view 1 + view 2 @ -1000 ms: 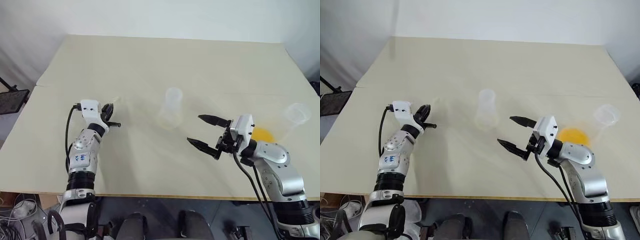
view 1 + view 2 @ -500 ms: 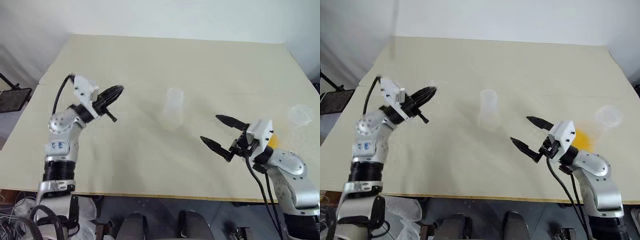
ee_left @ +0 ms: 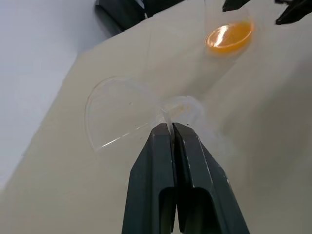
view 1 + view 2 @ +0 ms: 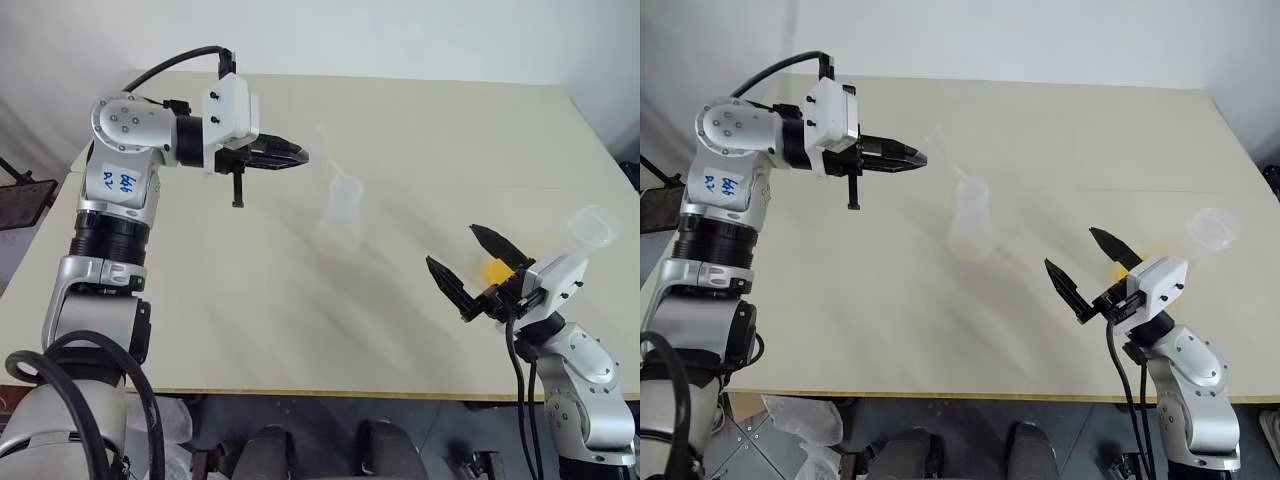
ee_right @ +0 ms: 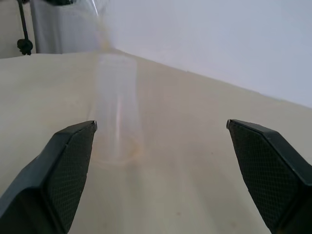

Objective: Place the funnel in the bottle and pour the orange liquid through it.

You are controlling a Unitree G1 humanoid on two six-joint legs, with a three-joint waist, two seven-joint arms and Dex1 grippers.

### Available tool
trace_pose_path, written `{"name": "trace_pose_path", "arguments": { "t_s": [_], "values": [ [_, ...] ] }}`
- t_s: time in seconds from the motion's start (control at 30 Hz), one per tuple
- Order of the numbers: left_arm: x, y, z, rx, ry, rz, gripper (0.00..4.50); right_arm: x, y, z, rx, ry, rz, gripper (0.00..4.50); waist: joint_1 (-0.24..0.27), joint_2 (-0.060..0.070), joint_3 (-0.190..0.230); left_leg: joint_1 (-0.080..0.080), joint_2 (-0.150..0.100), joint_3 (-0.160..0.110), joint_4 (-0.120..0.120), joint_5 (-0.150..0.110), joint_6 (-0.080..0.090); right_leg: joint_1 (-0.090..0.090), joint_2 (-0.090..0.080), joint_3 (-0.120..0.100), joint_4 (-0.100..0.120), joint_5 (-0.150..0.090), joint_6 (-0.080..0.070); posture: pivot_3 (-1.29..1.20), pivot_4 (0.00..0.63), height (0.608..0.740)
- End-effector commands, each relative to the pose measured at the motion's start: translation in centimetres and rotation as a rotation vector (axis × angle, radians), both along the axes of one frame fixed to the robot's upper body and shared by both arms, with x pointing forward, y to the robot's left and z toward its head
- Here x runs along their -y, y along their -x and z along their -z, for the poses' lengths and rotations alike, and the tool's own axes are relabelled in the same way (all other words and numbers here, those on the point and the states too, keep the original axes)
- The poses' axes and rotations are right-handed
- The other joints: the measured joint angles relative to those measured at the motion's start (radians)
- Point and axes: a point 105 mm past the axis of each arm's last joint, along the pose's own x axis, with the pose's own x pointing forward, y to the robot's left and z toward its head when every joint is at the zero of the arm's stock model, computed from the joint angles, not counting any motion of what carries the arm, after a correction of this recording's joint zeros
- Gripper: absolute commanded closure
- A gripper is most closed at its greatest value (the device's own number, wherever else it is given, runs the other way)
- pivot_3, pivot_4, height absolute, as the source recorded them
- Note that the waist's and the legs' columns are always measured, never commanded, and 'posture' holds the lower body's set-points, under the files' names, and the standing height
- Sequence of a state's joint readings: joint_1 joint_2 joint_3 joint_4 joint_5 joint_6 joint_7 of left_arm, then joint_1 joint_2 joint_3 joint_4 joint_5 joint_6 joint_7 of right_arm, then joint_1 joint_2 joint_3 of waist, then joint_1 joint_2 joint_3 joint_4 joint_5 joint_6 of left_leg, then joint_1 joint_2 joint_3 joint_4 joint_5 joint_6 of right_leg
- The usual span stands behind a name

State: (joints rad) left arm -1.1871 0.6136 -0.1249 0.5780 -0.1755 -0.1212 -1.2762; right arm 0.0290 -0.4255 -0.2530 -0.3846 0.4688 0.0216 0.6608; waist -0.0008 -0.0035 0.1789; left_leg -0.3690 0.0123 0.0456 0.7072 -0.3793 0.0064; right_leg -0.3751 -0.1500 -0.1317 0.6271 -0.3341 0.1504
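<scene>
My left gripper (image 3: 171,127), pressed together, pinches the small clear plastic funnel (image 3: 127,113) above the clear plastic bottle (image 4: 343,215) mid-table; my right gripper (image 4: 466,262) is spread wide near the table's right edge, beside the orange liquid (image 3: 229,37).

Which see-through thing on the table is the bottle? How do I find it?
Look at the middle of the big tan table. The bottle stands there upright, between the two grippers. The clear cup near the right edge is wider and has orange liquid in it; the bottle is narrower and looks empty.
</scene>
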Motion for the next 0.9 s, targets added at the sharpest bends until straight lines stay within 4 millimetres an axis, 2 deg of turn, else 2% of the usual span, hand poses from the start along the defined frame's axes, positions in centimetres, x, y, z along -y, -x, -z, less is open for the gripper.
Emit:
{"name": "trace_pose_path", "arguments": {
  "t_s": [0.03, 0.4, 0.53, 0.67, 0.9],
  "values": [
    [0.5, -0.7, -0.1, 0.016, -0.035, 0.006, 4.47, -0.4, 0.6, -0.9, 0.062, -0.005, 0.013, 0.00, 0.000, 0.000, 0.000, 0.000, 0.000, 0.000, 0.000, 0.000, 0.000, 0.000, 0.000, 0.000, 0.000, 0.000, 0.000, 0.00, 0.150, 0.740],
    [2.5, -1.3, 0.6, 0.002, -0.142, 0.067, 4.47, -0.5, 0.7, -0.6, 0.060, -0.011, 0.035, 0.00, 0.000, 0.000, 0.000, -0.001, 0.000, 0.000, 0.000, 0.000, 0.000, -0.001, 0.000, 0.000, 0.000, 0.000, 0.000, 0.00, 0.150, 0.740],
    [3.7, -1.4, 0.1, -0.004, -0.114, 0.086, 3.59, -0.6, 0.6, -0.5, 0.058, -0.007, 0.035, 0.00, 0.001, 0.000, 0.000, -0.001, 0.000, 0.000, 0.000, 0.000, 0.000, -0.001, 0.000, 0.000, 0.000, 0.000, 0.000, 0.00, 0.150, 0.740],
    [4.6, -1.1, 0.1, -0.043, -0.079, 0.131, 2.27, -0.6, 0.5, -0.5, 0.054, 0.000, 0.033, 0.00, 0.000, 0.000, 0.000, -0.001, 0.000, 0.000, 0.000, 0.000, 0.000, -0.001, 0.000, 0.000, 0.000, 0.000, 0.000, 0.00, 0.150, 0.740],
    [5.0, -0.5, 0.5, -0.139, 0.030, 0.198, 0.09, -0.4, 0.4, -0.7, 0.056, 0.011, 0.032, 0.00, -0.001, 0.000, 0.000, -0.001, 0.000, 0.000, 0.000, 0.000, 0.000, -0.001, 0.000, 0.000, 0.000, 0.000, 0.000, 0.00, 0.150, 0.740]
  ]
}}
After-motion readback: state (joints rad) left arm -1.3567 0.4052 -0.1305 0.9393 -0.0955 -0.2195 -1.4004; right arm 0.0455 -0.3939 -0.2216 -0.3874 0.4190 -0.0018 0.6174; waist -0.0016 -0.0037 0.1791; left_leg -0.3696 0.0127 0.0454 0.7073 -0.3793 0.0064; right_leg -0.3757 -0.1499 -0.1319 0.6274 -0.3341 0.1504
